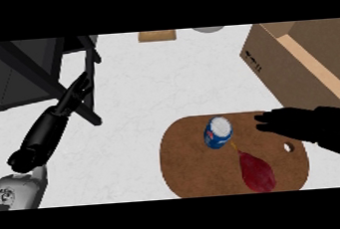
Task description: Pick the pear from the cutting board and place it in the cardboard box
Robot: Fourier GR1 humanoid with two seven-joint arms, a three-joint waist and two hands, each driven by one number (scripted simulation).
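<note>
Right hand [295,122] relaxed over cutting board [187,165]; red pear [257,172] lengthwise, stem toward can [217,132].

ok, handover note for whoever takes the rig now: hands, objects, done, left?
Left hand: over the bare counter at the view's left, fingers straight, holding nothing.
Right hand: above the cutting board's upper right edge, fingers extended toward the middle, holding nothing.
Pear: dark red, lying on the board's lower middle, not yet grasped. A blue can sits on the board too.
Cardboard box: upper right, open.
Done: nothing placed. Left: grasp pear, carry to box, release.
</note>
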